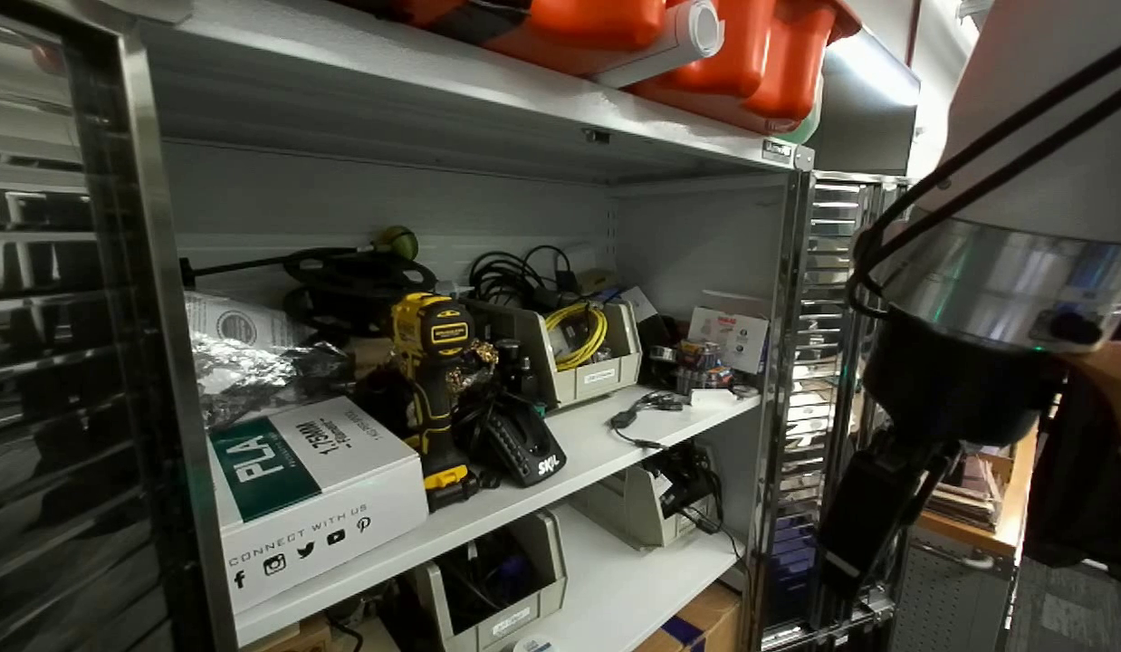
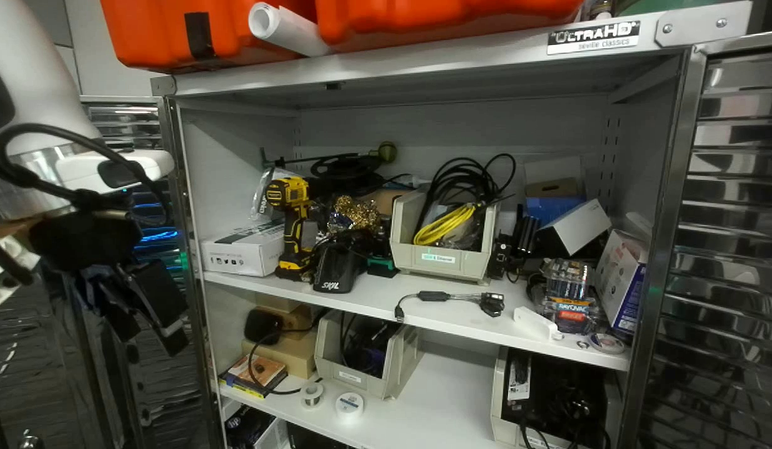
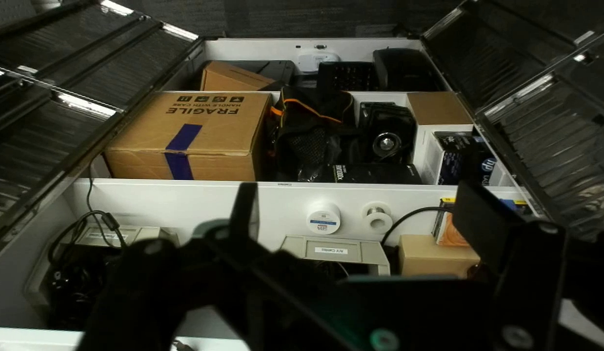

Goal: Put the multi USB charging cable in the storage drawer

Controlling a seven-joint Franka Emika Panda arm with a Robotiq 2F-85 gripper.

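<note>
The multi USB charging cable is thin and black with a cluster of plugs. It lies on the middle white shelf in both exterior views (image 1: 651, 405) (image 2: 434, 295). Open-front beige bins stand on the shelves. One bin with a coiled yellow cable (image 2: 445, 257) is behind the charging cable. Two more, a bin labelled A/V cables (image 2: 352, 376) and a bin of black cables (image 2: 497, 399), are on the shelf below. My gripper (image 3: 365, 214) is open and empty, its fingers wide apart. It hangs in front of the cabinet, apart from the cable, in both exterior views (image 1: 873, 543) (image 2: 150, 333).
A yellow drill (image 2: 292, 227), a black SKIL charger (image 2: 335, 268) and a white box (image 2: 242, 252) share the middle shelf. Battery packs (image 2: 570, 296) and a white block (image 2: 534, 322) lie near the cable. Open metal doors (image 2: 723, 249) flank the cabinet. Solder spools (image 2: 350, 405) sit below.
</note>
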